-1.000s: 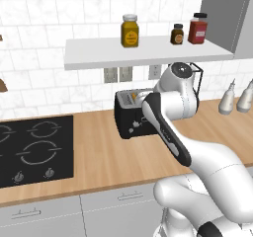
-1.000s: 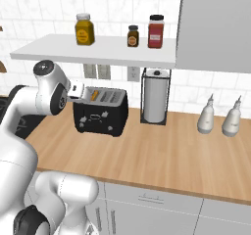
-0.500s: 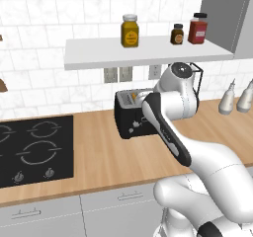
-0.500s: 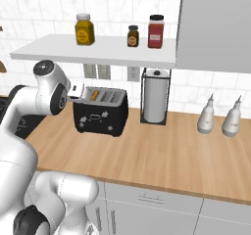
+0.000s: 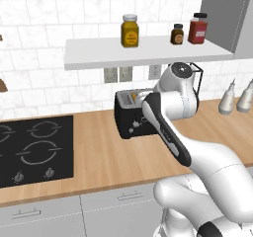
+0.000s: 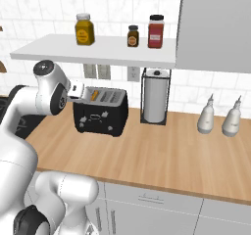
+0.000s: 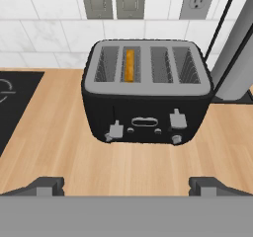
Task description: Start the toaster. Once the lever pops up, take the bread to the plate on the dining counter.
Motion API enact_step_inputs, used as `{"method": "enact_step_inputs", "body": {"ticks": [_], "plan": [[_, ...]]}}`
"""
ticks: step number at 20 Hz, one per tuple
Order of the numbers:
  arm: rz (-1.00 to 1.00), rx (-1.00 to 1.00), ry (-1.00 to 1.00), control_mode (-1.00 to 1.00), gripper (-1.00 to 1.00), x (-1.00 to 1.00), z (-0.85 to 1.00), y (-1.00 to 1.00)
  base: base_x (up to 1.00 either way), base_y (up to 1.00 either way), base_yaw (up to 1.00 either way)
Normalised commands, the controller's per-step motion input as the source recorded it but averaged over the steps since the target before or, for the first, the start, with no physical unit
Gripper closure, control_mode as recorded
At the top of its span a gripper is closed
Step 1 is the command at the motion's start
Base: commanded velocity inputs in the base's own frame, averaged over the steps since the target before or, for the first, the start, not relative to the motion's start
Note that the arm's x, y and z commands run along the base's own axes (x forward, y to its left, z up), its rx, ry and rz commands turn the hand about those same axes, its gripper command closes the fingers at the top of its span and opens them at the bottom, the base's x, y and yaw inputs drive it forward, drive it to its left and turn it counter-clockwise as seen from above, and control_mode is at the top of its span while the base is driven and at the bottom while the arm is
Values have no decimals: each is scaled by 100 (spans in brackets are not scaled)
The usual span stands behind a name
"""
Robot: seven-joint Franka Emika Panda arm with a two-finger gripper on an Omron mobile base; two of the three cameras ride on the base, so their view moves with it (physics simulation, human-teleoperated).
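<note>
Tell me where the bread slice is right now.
The bread sits down in the second slot from the left of the toaster in the hand view, on the counter beside the paper towel holder.

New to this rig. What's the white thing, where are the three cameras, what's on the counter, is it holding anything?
It is a white robot arm on a drivable base, in a rendered kitchen. Two cameras ride on the base behind the arm, left and right; the third sits on the hand. On the wooden counter: a black toaster with the bread in one slot, a paper towel holder, two pale bottles and a black hob. The end effector is open before the toaster, holding nothing.
</note>
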Motion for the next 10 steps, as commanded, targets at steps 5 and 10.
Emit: {"method": "enact_step_inputs", "body": {"ticks": [5, 10], "plan": [[0, 0, 0, -100, -100, 0, 0, 0, 0, 0, 0], [0, 0, 0, -100, -100, 0, 0, 0, 0, 0, 0]]}}
